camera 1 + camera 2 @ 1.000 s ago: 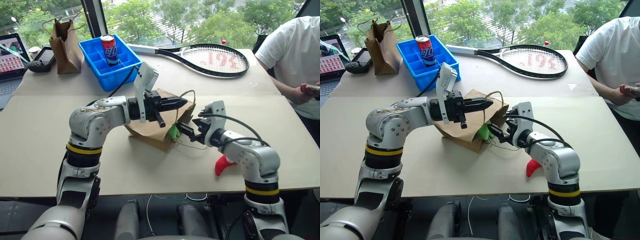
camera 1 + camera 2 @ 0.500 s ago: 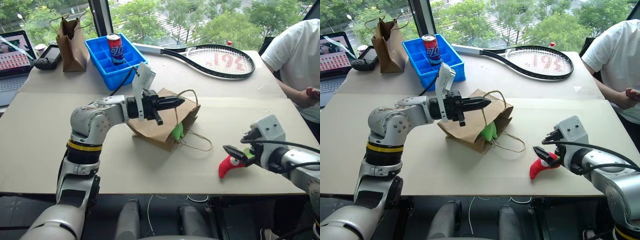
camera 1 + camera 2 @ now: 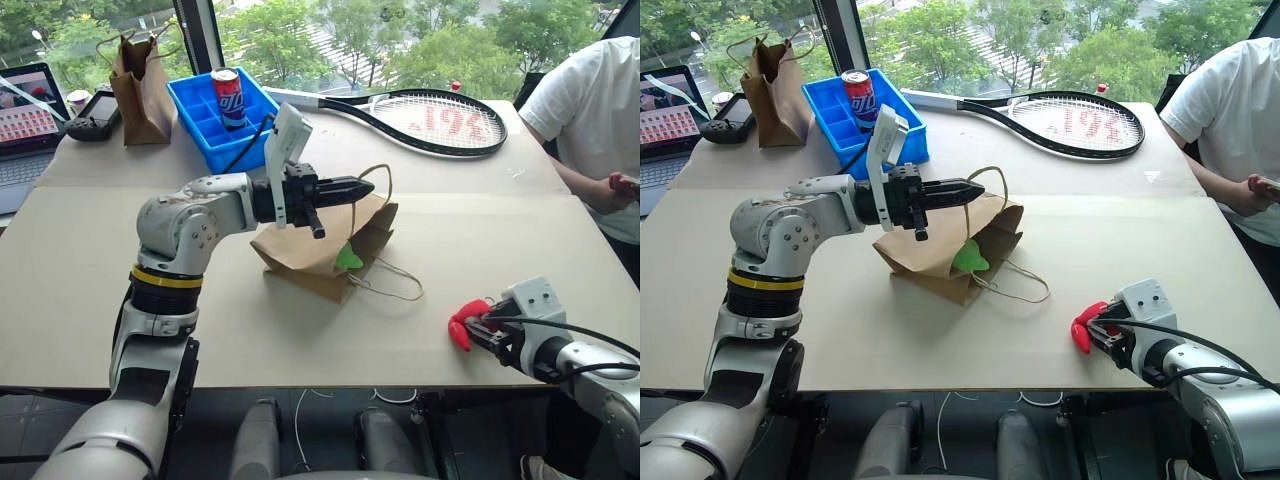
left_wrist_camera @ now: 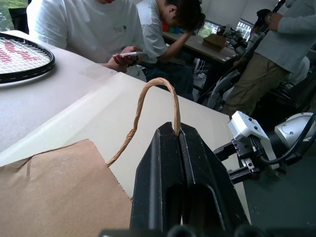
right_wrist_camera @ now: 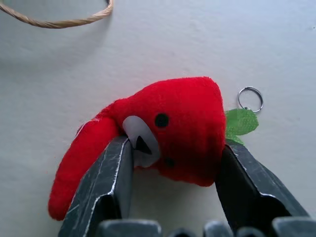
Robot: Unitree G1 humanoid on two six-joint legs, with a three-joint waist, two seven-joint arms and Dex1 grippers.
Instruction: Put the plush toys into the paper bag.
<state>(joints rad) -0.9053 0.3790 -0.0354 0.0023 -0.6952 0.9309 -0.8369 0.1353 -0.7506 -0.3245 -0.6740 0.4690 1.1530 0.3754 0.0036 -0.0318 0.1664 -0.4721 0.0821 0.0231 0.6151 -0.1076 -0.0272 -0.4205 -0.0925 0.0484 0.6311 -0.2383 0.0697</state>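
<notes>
The paper bag (image 3: 310, 250) lies on its side at mid-table, mouth toward the right. My left gripper (image 3: 365, 187) is shut on one of its handles (image 4: 139, 103) and holds that loop up above the bag. The light-green plush toy (image 3: 348, 258) peeks out of the bag's mouth. The red chili plush toy (image 5: 182, 128), with a white muzzle and a green leaf, lies on the table near the front right edge. My right gripper (image 5: 175, 145) has its fingers against both sides of the chili, low over the table.
The bag's other handle (image 3: 395, 285) trails on the table. At the back are a tennis racket (image 3: 420, 118), a blue crate (image 3: 215, 130) with a can (image 3: 226, 97), a small dark paper bag (image 3: 140, 80) and a laptop (image 3: 25, 110). A seated person (image 3: 590, 110) is at the right.
My right gripper left the bag's mouth, swung right and toward the front edge, and closed around the red chili. The left gripper kept its hold on the handle.
</notes>
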